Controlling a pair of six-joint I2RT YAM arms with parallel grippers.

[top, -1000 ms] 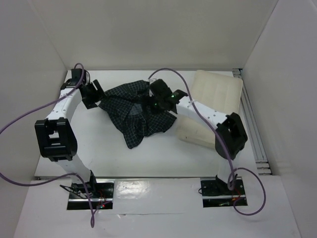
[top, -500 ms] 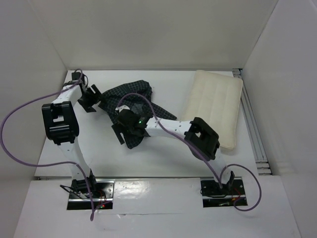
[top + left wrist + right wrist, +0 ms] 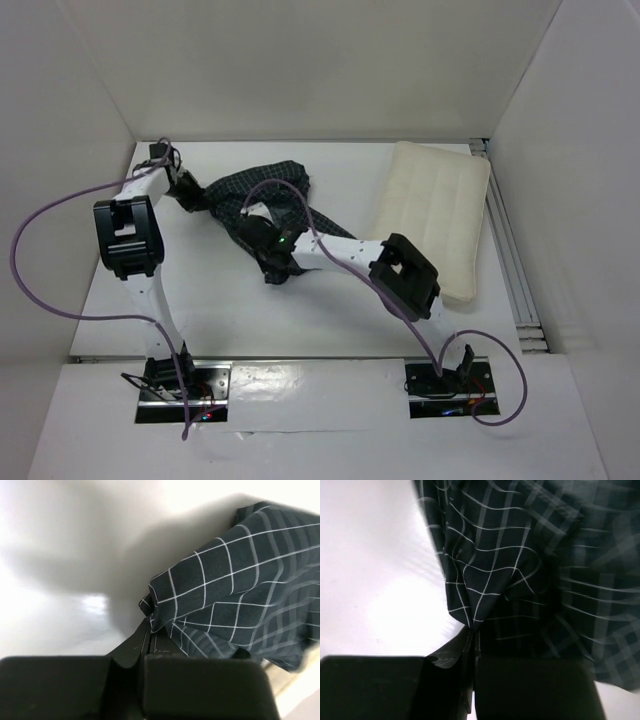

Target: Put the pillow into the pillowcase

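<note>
The pillowcase [image 3: 272,190], dark navy with a thin white check, lies bunched on the table at centre-left. My left gripper [image 3: 193,196] is shut on its left corner; in the left wrist view the cloth [image 3: 235,580] runs into the closed left gripper [image 3: 146,630]. My right gripper [image 3: 268,272] is shut on the pillowcase's near corner; in the right wrist view the fabric [image 3: 495,555] hangs from the pinched right gripper [image 3: 473,632]. The cream quilted pillow [image 3: 435,210] lies flat at the right, apart from both grippers.
White walls enclose the white table [image 3: 200,315] on the left, back and right. A metal rail [image 3: 512,260] runs along the right edge beside the pillow. Purple cables [image 3: 40,230] loop off both arms.
Both grippers went from open to shut on the pillowcase. The right arm swung from the middle of the cloth to its near corner. The left gripper moved in onto the left corner.
</note>
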